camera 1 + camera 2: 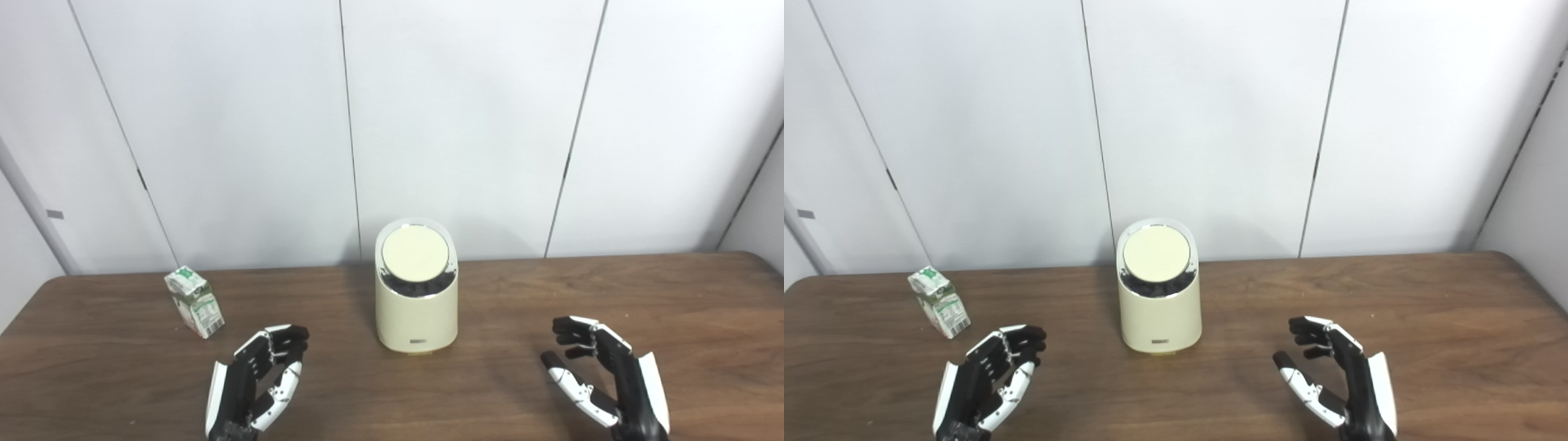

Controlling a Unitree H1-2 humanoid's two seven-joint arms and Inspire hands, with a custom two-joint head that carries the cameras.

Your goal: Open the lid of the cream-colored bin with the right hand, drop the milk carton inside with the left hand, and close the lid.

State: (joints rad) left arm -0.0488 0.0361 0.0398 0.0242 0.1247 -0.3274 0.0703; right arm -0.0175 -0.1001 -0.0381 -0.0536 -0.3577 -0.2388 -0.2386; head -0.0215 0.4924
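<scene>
My right hand (603, 376) and left hand (260, 380) hover partly curled and empty above the bench (674, 306), flanking the shut bin (416, 306), the carton (195, 301) upright just beyond my left, ready for grabbing.

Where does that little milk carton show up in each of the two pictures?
Left eye view: milk carton stands on the table, left of centre, beyond the left hand.
Right eye view: same carton, nearer the left edge.
Shared landmark: the cream-colored bin, to the carton's right in both.
</scene>
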